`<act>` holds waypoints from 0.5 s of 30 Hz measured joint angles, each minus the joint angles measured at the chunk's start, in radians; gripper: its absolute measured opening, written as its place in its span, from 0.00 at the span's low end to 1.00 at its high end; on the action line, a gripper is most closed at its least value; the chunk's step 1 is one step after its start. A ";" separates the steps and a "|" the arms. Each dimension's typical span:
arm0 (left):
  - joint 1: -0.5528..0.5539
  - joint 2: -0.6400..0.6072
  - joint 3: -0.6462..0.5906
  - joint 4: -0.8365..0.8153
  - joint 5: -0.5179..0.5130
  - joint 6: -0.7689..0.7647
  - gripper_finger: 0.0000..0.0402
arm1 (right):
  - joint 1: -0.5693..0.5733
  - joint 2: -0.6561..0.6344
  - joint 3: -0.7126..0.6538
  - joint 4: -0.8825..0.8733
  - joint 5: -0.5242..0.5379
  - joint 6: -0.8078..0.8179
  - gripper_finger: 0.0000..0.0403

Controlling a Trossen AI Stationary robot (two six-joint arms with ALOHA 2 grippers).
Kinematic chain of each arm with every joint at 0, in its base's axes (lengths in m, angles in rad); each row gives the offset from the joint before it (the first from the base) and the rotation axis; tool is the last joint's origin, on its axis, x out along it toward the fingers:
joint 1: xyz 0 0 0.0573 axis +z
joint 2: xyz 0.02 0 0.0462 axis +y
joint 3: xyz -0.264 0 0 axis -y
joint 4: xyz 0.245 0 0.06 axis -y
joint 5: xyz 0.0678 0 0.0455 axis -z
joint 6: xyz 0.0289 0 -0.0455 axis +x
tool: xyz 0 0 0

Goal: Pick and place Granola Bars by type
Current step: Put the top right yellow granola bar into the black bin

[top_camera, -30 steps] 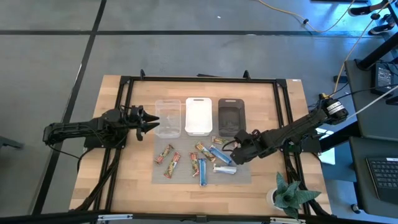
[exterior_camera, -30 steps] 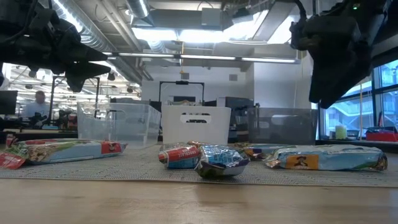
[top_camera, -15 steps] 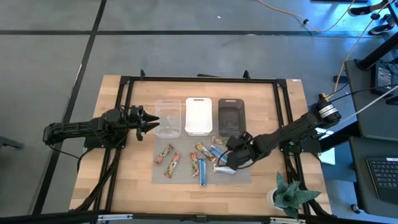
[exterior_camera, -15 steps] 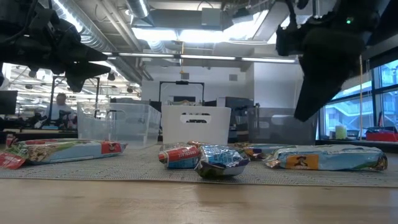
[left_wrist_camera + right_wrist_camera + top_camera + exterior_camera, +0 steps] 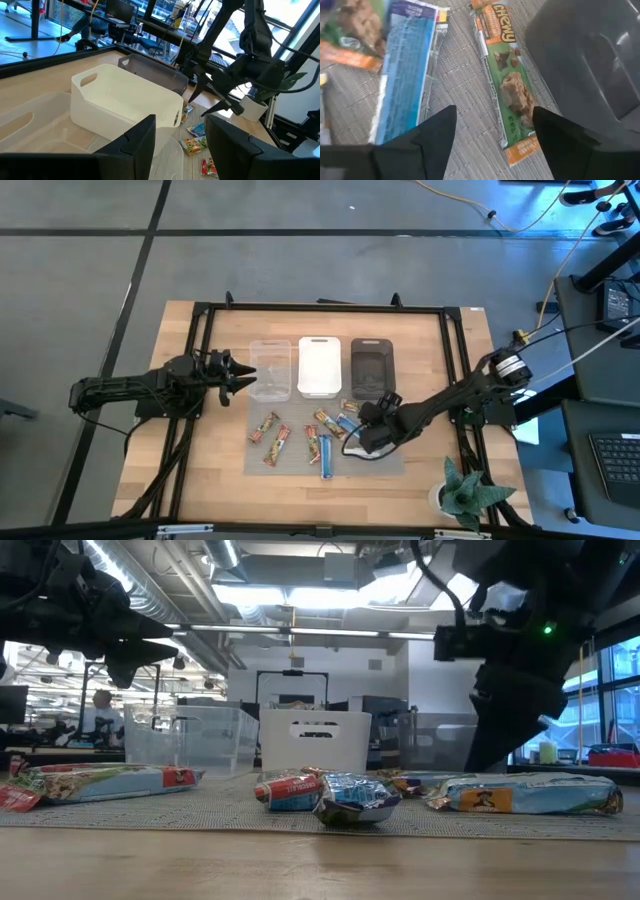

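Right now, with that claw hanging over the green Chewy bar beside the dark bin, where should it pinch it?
Probably across the middle of the Chewy bar, coming straight down. It lies flat on the mat, long and narrow, so the open right gripper can close on its two long edges. The dark bin crowds one side, so sideways approaches look awkward.

The Chewy bar lies between the parted fingers [image 5: 432, 145], dark bin [image 5: 600, 55] alongside.

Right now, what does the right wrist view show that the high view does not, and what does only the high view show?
Only the right wrist view shows the print "Chewy" on the green-orange bar and the blue bar in detail. Only the high view shows all three bins, the waiting left gripper beside the clear bin, and the plant. Both show the open right gripper over bars on the grey mat.
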State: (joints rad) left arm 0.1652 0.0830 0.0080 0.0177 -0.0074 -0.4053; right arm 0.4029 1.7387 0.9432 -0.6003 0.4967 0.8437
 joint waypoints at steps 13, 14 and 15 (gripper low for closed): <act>0.000 0.000 0.000 0.000 0.000 0.000 0.40 | -0.035 0.059 0.003 0.002 -0.034 0.044 0.65; 0.000 0.000 0.000 0.000 0.000 0.000 0.40 | -0.035 0.060 0.003 0.003 -0.035 0.044 0.65; 0.000 0.000 0.000 0.000 0.000 0.000 0.40 | -0.035 0.060 0.005 0.003 -0.037 0.044 0.65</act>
State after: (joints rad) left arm 0.1652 0.0830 0.0080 0.0177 -0.0074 -0.4053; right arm 0.3683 1.7992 0.9483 -0.5975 0.4595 0.8880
